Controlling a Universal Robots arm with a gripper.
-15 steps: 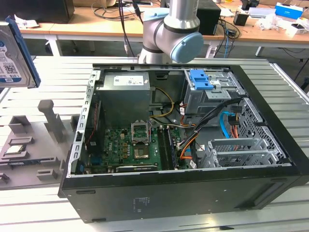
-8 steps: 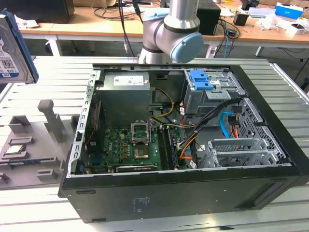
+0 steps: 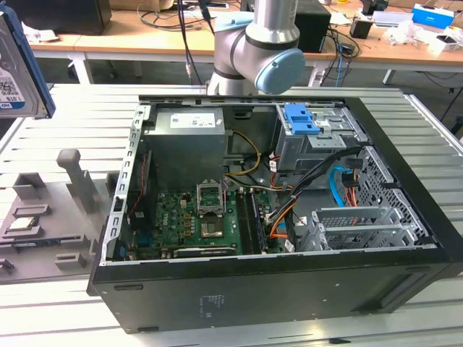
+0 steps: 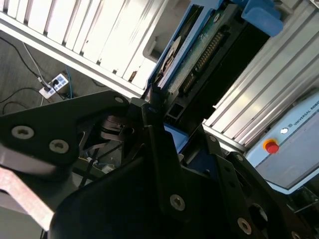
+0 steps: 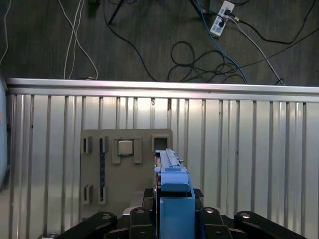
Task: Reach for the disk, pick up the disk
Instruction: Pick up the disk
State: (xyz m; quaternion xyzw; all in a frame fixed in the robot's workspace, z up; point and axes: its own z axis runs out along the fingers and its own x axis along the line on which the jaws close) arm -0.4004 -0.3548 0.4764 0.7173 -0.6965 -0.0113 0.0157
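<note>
Gripper (image 5: 174, 195) closed firmly on the disk (image 3: 17, 66), which I see held edge-on above the grey fixture tray (image 5: 129, 180). Pick-up looks complete; any onward move demands a steady grip.

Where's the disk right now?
The disk is at the exterior view's upper left edge, above the gray tray, well clear of the open computer case. In both wrist views it sits clamped in the gripper.

Tool (image 4: 175, 128) gripping disk (image 4: 203, 51), slatted table (image 4: 99, 35)
</note>
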